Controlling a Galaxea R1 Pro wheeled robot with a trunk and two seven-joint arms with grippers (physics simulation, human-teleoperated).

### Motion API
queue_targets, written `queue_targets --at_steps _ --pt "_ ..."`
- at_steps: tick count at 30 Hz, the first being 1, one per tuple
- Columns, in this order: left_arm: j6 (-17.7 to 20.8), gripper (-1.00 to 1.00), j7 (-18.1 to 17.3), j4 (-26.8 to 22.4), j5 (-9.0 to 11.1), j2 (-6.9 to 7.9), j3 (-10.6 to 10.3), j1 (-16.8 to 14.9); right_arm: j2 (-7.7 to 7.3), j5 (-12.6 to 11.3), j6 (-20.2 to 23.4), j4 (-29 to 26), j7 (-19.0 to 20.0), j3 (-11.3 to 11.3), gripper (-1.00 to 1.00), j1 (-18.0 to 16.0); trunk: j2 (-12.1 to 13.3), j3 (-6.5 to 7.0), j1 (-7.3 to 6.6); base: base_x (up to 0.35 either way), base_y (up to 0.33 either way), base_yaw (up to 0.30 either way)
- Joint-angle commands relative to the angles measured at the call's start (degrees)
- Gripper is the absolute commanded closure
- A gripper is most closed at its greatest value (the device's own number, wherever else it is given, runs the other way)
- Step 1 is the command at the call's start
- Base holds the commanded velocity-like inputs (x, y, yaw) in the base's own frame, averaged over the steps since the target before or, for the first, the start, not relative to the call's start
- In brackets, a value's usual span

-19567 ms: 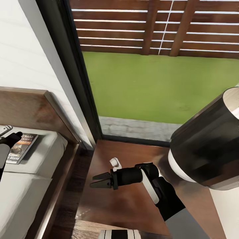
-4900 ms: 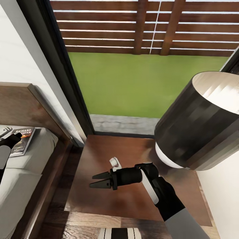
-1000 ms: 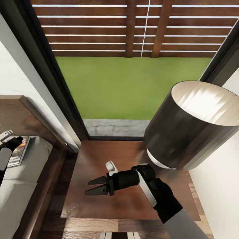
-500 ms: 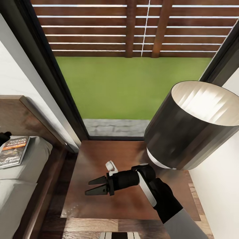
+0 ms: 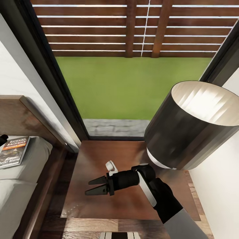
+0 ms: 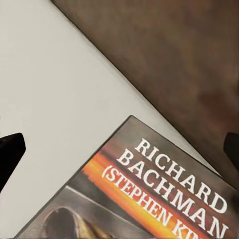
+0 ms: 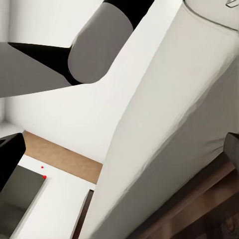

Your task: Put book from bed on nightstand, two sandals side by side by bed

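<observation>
One book (image 5: 13,151) lies flat on the bed (image 5: 33,156), close to the headboard (image 5: 20,116); its long axis runs from headboard toward the foot, title end at the headboard. The left gripper (image 6: 119,149) hangs over the book's title corner, fingers spread wide, touching nothing. Right of the bed stands one nightstand (image 5: 99,199). Above it hovers the right gripper (image 5: 93,186), pointing toward the bed, fingers parted and empty. One lamp (image 5: 192,126) stands at the nightstand's far right.
</observation>
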Motion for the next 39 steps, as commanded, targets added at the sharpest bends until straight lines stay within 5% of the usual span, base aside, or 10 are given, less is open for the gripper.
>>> queue_targets --at_steps 1,11,32,39 --pt "-0.28 -1.00 0.36 -0.08 0.60 -0.01 -0.04 0.00 0.00 -0.27 0.38 0.02 -0.02 0.04 -1.00 -0.04 -0.02 -0.04 -0.01 0.000 0.000 0.000" --pt "-2.55 -1.00 0.36 1.48 0.59 -0.17 -0.19 0.00 0.00 -0.27 0.38 0.02 -0.02 0.04 -1.00 -0.01 -0.02 -0.04 -0.01 0.000 0.000 0.000" --pt "-2.61 -1.00 0.36 2.43 0.62 -0.17 -0.10 0.00 0.00 -0.27 0.37 0.02 -0.02 0.04 -1.00 -0.05 -6.03 -2.73 3.29 0.000 0.000 0.000" --pt "-2.58 -1.00 0.36 2.34 0.60 -0.17 -0.10 0.00 -0.02 0.69 0.38 -0.07 -2.48 1.20 -1.00 -0.06 -6.03 -2.73 3.29 0.000 0.000 0.000"
